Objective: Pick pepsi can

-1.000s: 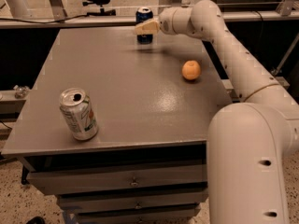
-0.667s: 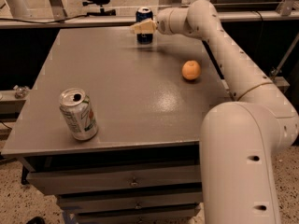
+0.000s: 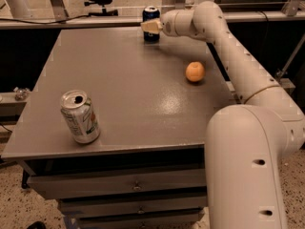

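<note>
At the far edge of the worktop [image 3: 133, 80], the hand [image 3: 151, 26] sits against the pepsi can [image 3: 151, 12]; whether it is spread or pinching, I cannot tell.

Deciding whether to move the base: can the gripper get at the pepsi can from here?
Probably yes. The gripper is right at the pepsi can at the far edge of the table, with nothing between them; the orange and the silver can sit well clear.
</note>
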You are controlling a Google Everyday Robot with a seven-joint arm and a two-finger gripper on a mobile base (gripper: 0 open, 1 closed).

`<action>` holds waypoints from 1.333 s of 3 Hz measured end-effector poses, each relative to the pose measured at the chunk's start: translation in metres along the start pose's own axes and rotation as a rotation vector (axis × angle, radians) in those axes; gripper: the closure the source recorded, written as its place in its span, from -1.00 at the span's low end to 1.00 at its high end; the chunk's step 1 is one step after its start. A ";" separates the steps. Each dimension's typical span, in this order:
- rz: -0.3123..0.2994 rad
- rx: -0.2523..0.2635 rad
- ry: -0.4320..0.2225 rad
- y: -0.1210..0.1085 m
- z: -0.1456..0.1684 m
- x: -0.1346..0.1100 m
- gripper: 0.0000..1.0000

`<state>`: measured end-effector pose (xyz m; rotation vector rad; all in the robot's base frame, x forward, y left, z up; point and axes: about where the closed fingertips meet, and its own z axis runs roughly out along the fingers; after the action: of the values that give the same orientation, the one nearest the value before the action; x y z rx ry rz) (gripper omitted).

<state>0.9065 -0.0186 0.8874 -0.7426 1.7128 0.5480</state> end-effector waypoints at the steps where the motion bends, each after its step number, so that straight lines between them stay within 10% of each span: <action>1: 0.006 -0.015 -0.015 0.005 -0.009 -0.003 0.83; 4: -0.035 -0.316 -0.147 0.114 -0.046 -0.057 1.00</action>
<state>0.8032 0.0396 0.9527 -0.9296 1.4913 0.8400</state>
